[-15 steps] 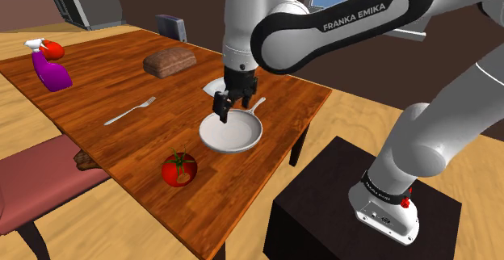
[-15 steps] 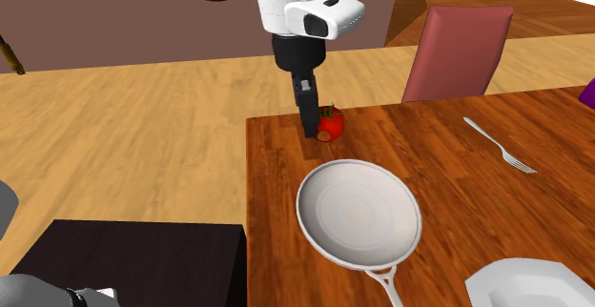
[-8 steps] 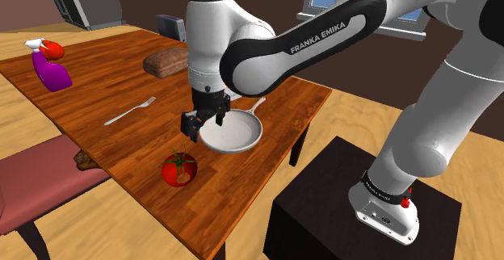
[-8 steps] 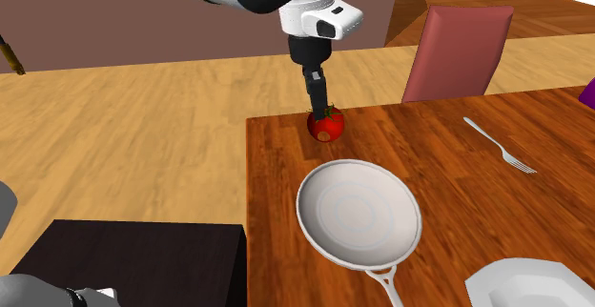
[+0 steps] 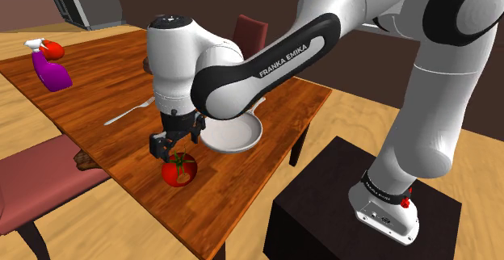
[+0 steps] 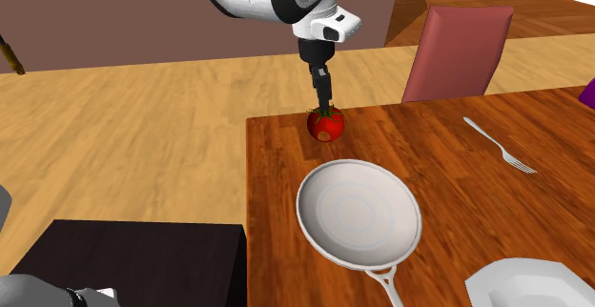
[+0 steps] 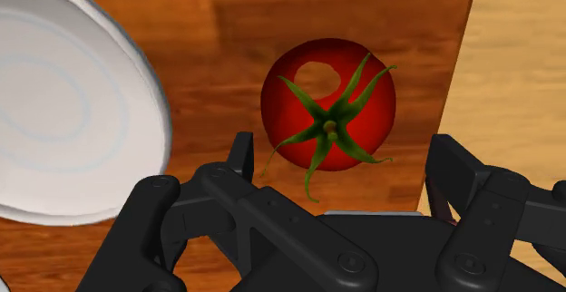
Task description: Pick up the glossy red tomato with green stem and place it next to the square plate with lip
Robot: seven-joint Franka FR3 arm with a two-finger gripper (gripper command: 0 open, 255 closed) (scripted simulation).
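Tomato (image 7: 328,104): red, glossy, green stem up, resting on the wooden table (image 6: 458,191) close to its edge. In the shoulder view it lies at about 7 o'clock from the white pan (image 5: 234,137), near it but apart. In the second exterior view it sits near 11 o'clock from that pan.

Progress: early. Nothing is lifted; the tomato rests on the wood. You have the gripper (image 5: 174,144) lined up just above the tomato, which reads as the end of the approach. Left to do: descend, close, lift, carry, set down beside the square plate (image 6: 524,281). In the second exterior view that plate is at about 4 o'clock from the pan, well apart from the tomato, so the carry must cross or skirt the pan.

Fingers: spread wide, wider than the tomato. In the wrist view the tomato shows between the two black fingers (image 7: 453,159) and beyond their tips. No contact visible; they hold nothing.

Fork (image 5: 129,111): at roughly 10 o'clock from the tomato in the shoulder view, out of your way.
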